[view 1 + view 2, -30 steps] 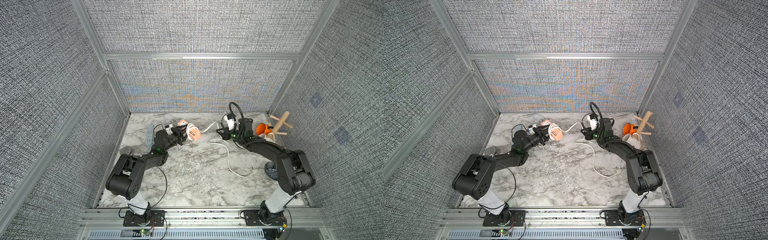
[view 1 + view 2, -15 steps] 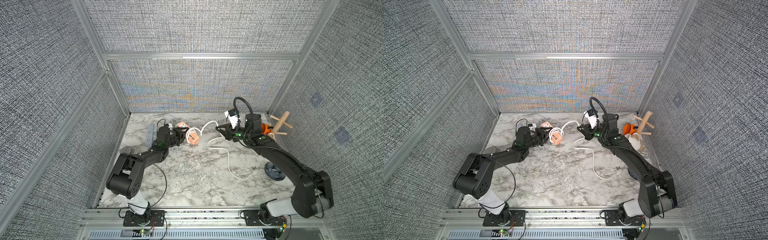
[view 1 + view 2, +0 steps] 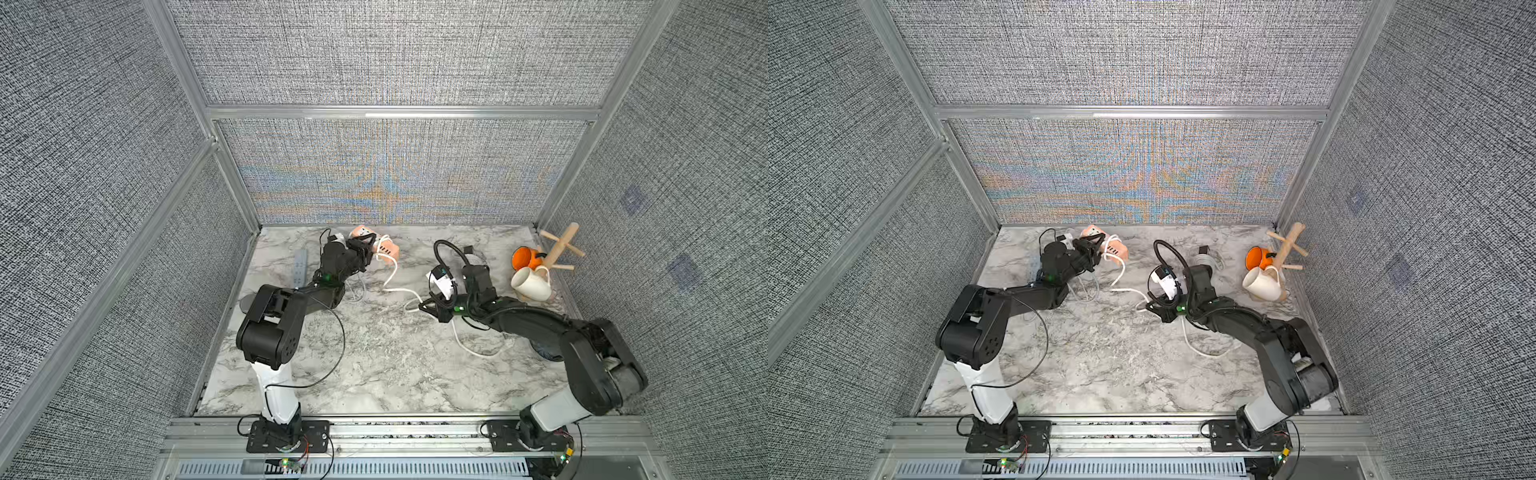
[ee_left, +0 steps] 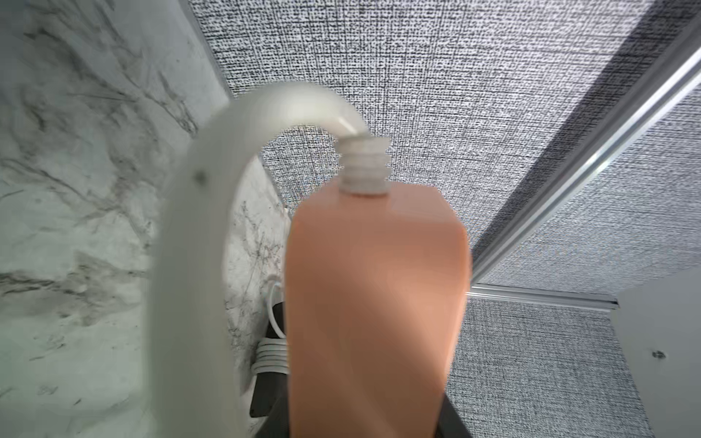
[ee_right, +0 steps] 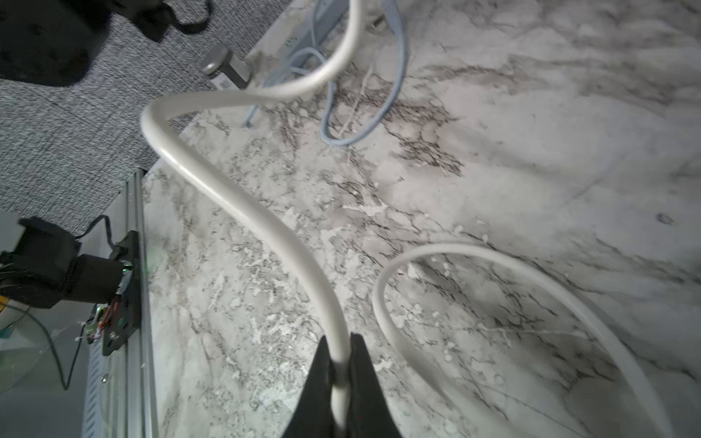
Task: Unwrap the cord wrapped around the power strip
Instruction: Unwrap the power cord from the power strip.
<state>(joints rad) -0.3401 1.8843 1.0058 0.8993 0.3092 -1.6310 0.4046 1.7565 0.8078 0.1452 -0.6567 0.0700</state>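
Note:
The power strip [image 3: 384, 247] [image 3: 1113, 248] is a peach block held up off the marble table near the back wall, with my left gripper [image 3: 368, 246] [image 3: 1096, 245] shut on it. In the left wrist view the strip [image 4: 375, 303] fills the space between the jaws, and the white cord [image 4: 189, 235] arches out of its end. The cord [image 3: 392, 274] [image 3: 1121, 274] hangs from the strip and runs across the table to my right gripper [image 3: 428, 307] [image 3: 1152, 308]. That gripper [image 5: 339, 364] is shut on the cord [image 5: 261, 223]. More cord [image 3: 478, 353] loops behind it.
A wooden mug tree [image 3: 559, 249] stands at the back right with an orange mug [image 3: 524, 258] and a white mug [image 3: 530, 284]. A coiled grey cable [image 3: 471, 257] lies behind my right arm. A grey strip [image 3: 300, 266] and thin bluish cable [image 3: 357, 291] lie by my left arm.
My right gripper has pulled the cord from the back toward the front and lower. My left gripper has carried the power strip closer to the back wall.

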